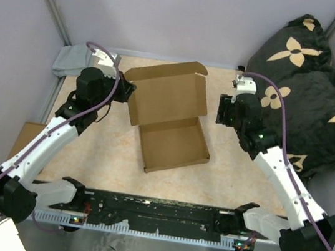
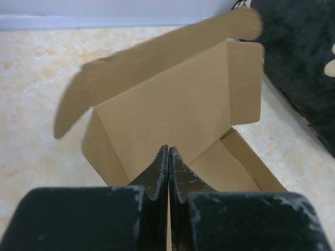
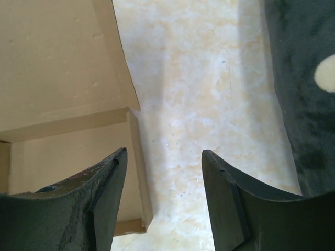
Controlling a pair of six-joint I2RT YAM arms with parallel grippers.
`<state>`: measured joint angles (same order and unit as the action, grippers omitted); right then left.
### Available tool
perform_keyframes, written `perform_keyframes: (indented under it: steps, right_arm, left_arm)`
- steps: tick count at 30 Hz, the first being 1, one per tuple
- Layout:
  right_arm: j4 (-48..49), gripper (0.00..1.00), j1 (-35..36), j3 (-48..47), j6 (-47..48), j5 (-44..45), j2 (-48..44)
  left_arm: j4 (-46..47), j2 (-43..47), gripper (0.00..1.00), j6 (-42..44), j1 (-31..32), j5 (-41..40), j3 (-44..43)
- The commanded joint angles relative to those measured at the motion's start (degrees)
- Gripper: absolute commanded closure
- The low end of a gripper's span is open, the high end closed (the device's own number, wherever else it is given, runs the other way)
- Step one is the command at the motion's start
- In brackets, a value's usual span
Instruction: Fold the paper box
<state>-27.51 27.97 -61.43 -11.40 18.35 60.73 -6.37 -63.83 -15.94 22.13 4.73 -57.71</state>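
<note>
Box: the paper box [image 1: 171, 123] sits in the middle of the table [image 1: 236, 173], centre of the overhead view, turned slightly off square.
Box base: you see a shallow tray with its side walls standing, at the lower half of the box.
Box lid: the lid is open and tilted up behind the tray, toward the top of the frame, with its front flap bent over at the far edge and a side flap showing on the right.
Markings: the box faces show plain brown cardboard, inside and out.
Left gripper: the left gripper [image 2: 167, 157] has its fingers pressed together, tips at the raised lid's left edge, left of centre in the overhead view. No cardboard is pinched between them.
Right gripper: the right gripper [image 3: 163, 153] has its fingers spread apart, nothing between them. It hangs over bare table just beside the box's right edge.
Cushion: a dark cushion [image 1: 311, 90] with cream flower shapes fills the upper right of the overhead frame, over the table's back right corner.
Cloth: a grey folded cloth [image 1: 70, 60] lies at the table's upper left corner, behind the left arm.
Scrap: a small brown cardboard piece [image 1: 25, 137] lies at the left edge of the frame, beside the table.
</note>
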Motion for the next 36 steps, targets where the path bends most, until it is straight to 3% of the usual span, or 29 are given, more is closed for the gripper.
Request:
perform_keyframes:
  steps: [1, 4, 8, 10, 14, 17, 24, 36]
  right_arm:
    - [5.72, 0.42, -5.68, -3.00, 5.95, -13.46, 5.89]
    - [6.65, 0.41, -6.25, -7.14, 6.27, -16.31, 10.38]
    - [2.76, 0.38, -6.61, -16.82, 5.33, -18.95, 19.79]
    - [-1.12, 0.35, -7.18, -25.49, 4.51, -20.30, 26.59]
    - [-9.37, 0.34, -9.89, -42.32, 1.73, -25.84, 42.31]
    - [-16.13, 0.34, -11.16, -54.91, 0.70, -28.36, 52.72]
    - [-24.34, 0.27, -12.24, -73.88, 2.63, -34.44, 69.29]
    - [-23.66, 0.31, -12.25, -74.36, 2.53, -40.89, 76.54]
  left_arm:
    - [4.20, -2.51, 1.00, 5.54, -0.04, -0.97, -4.19]
    - [1.84, -3.72, 0.96, 4.17, 0.00, -2.70, -5.92]
    - [-5.41, -7.48, 0.53, 2.25, -0.20, -7.70, -10.60]
    - [-10.50, -12.00, 0.45, -0.15, -1.52, -8.00, -14.55]
    - [-23.90, -28.61, 0.54, -6.76, -9.32, 6.24, -26.58]
    - [-35.94, -38.93, 0.55, -8.33, -10.95, 8.71, -35.95]
    - [-36.77, -41.67, 0.49, -6.92, -12.26, 9.23, -32.57]
    - [-37.19, -44.23, 0.49, -6.31, -14.02, 8.85, -31.85]
